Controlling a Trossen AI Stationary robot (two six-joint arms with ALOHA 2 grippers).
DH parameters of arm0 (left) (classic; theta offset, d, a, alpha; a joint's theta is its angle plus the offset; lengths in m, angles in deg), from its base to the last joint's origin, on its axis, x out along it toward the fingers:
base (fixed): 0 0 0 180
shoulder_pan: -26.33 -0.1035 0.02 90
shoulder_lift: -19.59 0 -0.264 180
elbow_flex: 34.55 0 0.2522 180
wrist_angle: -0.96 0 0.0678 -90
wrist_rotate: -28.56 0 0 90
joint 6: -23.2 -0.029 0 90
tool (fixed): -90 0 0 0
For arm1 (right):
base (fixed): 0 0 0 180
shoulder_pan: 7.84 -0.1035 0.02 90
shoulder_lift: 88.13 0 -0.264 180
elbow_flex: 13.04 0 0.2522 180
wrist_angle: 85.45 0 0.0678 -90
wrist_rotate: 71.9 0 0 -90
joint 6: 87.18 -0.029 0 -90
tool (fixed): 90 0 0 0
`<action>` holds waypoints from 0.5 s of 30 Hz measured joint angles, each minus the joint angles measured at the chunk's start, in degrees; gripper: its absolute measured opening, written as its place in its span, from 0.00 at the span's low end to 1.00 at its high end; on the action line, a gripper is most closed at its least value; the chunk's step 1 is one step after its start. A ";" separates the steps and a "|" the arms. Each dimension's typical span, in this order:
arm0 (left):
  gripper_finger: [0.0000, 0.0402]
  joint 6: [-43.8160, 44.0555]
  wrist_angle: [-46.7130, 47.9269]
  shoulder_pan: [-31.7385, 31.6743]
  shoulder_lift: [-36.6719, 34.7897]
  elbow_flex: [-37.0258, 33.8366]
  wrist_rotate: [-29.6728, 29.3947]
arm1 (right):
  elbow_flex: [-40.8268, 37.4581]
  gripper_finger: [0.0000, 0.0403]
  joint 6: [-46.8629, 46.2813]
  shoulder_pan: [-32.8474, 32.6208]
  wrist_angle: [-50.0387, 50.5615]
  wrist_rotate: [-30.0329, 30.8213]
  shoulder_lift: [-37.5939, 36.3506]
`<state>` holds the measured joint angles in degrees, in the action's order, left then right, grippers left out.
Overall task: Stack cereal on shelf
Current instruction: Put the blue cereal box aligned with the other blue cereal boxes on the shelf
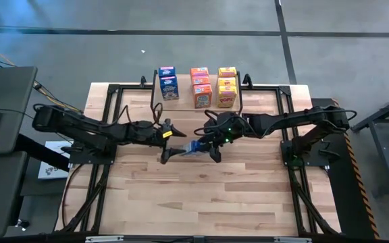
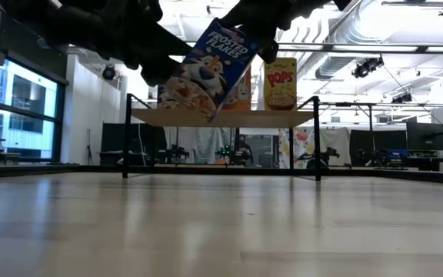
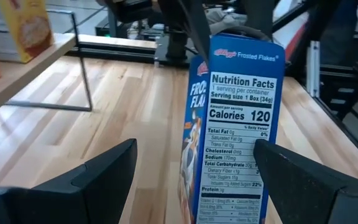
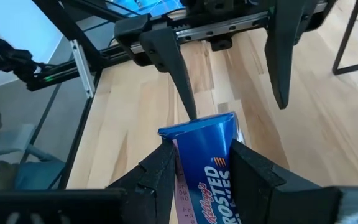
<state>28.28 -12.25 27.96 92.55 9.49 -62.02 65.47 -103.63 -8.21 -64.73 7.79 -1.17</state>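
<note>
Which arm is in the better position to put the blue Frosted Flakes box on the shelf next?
Left, probably. The right end effector is shut on the blue box, holding it tilted above the table. The left end effector is open around it, not gripping. The shelf stands behind.

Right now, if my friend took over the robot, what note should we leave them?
Right claw: shut on the blue Frosted Flakes box, holding it tilted in the air above the table.
Left claw: open, fingers spread on either side of that box, not gripping it.
Shelf: holds two blue boxes, three orange boxes and three yellow boxes.
Done: eight boxes are up.
Left: put the last blue box with the other blue ones, then let go.
</note>
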 joint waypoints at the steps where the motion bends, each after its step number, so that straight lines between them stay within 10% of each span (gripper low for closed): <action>1: 0.79 -0.40 -0.41 -0.02 0.30 0.00 0.82 | 0.00 0.30 0.00 -0.01 0.06 -0.16 0.00; 15: 0.79 -1.29 -0.29 0.07 0.45 0.00 6.09 | 0.01 0.30 -1.28 0.05 0.59 1.30 0.00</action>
<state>26.99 -12.54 28.03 93.00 9.49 -55.92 65.48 -104.91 -8.16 -64.14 9.09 -1.17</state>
